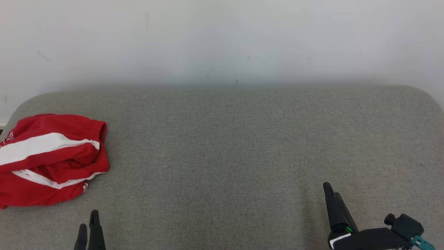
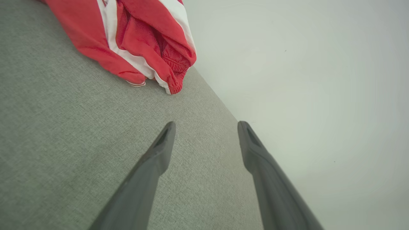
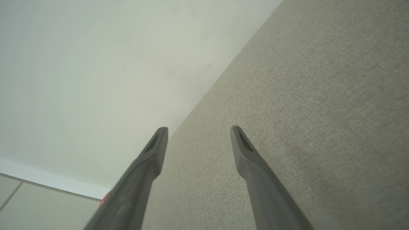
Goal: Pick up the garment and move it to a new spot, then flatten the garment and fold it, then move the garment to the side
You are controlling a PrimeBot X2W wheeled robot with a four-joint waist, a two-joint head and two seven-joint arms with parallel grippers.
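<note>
Red garment point(image 1: 52, 159) crumpled at mid-left of frame on grey surface point(image 1: 222, 146). L gripper point(image 2: 207, 123) & R gripper point(image 3: 198, 128) both released, empty, not touching it.

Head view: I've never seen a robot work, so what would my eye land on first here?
The red garment with white stripes stands out at once, lying bunched at the left edge of the grey fabric surface. Next come the long dark fingers of the left gripper, just short of the garment at the lower left, and of the right gripper at the lower right. Both are open and hold nothing.
</note>
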